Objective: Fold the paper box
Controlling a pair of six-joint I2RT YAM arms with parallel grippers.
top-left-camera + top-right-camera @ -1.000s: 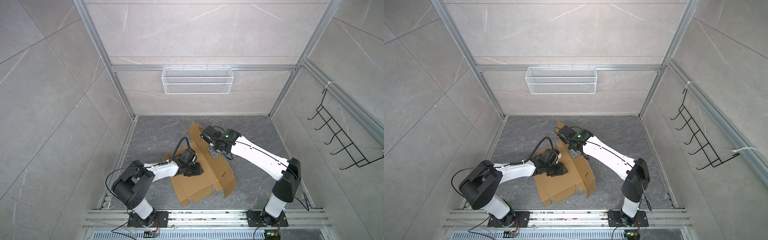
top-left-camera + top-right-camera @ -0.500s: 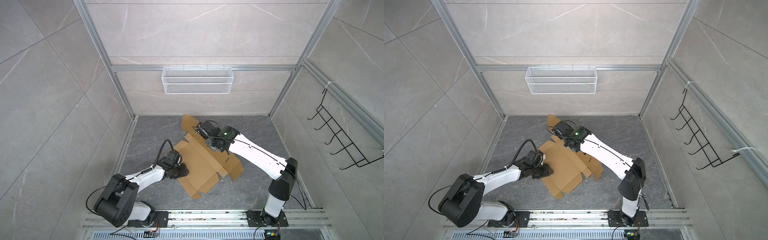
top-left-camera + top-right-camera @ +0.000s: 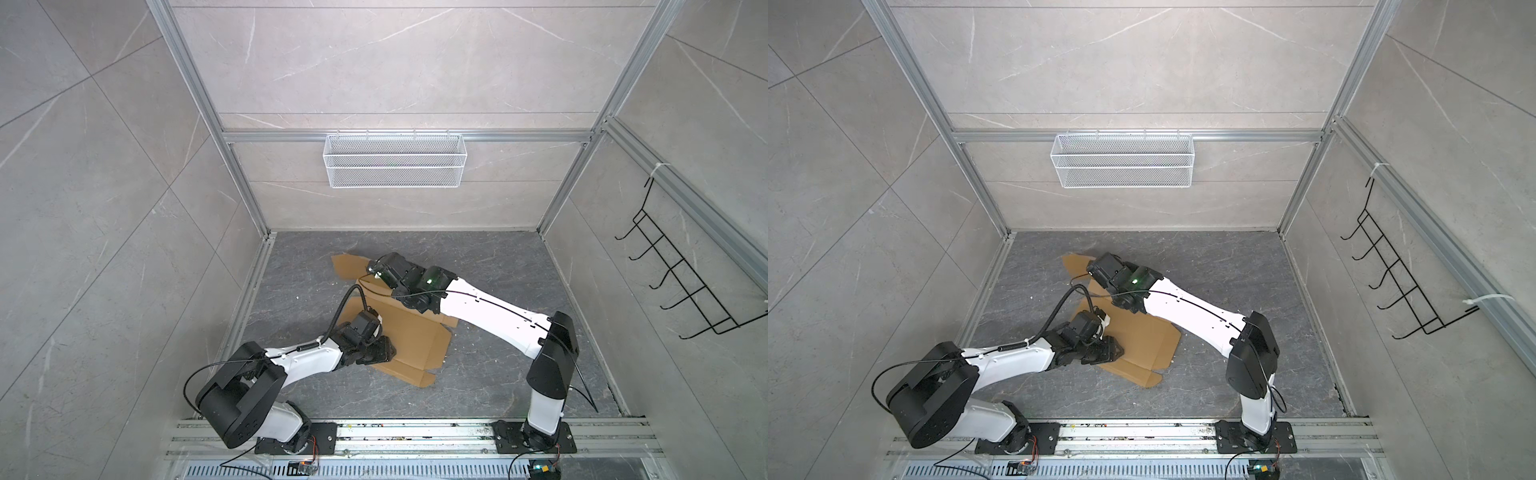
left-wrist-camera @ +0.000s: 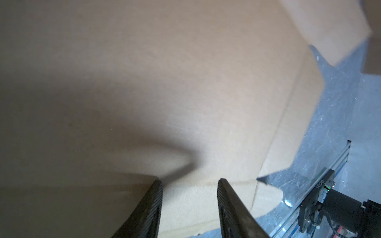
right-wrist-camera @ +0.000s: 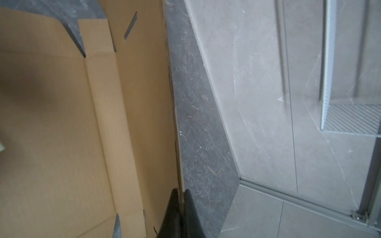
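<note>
The right gripper [image 5: 181, 192] is pinched shut on the thin edge of an outer flap of the plain brown corrugated cardboard paper box [image 3: 415, 332]. The left gripper [image 4: 189, 182] has its jaws parted over the box's broad main panel, holding nothing. The paper box lies mostly unfolded on the dark grey marbled tabletop [image 3: 478, 395], between both arms.

1 paper box [image 3: 411, 332], 2 arms (L [image 3: 307, 359], R [image 3: 490, 316]), 1 wire basket [image 3: 395, 166], 1 hook rack [image 3: 681, 276].
</note>
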